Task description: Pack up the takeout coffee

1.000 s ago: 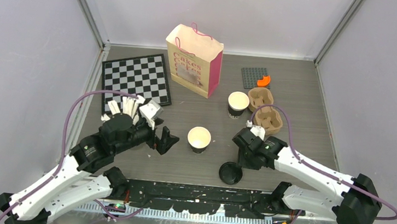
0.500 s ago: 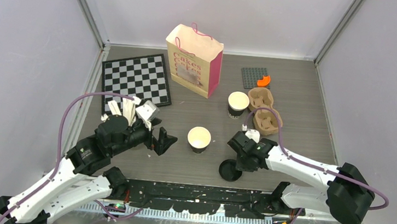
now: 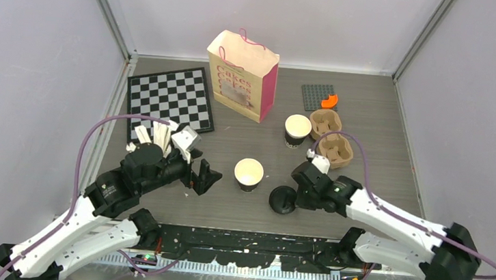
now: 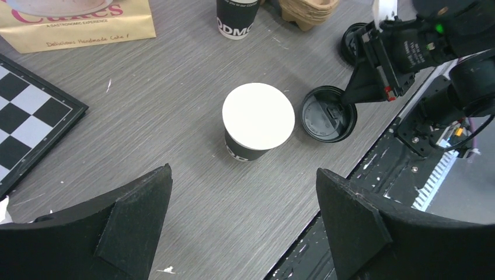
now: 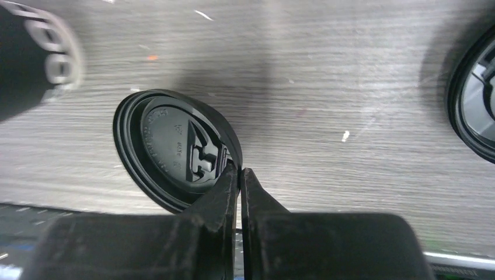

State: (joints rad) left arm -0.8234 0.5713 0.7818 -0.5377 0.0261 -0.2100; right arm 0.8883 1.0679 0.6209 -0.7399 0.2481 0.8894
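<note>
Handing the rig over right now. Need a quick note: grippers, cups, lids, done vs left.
Left gripper: open, empty, beside the near cup.
Right gripper: jaws shut on a lid, pinched at its rim and tilted, on the other side of that cup.
Second lid lies flat close by. Far cup stands next to the cup carrier.
Done: nothing packed; both cups have no lid on, carrier pockets empty.
Left: lid both cups, then probably seat them in the carrier.
</note>
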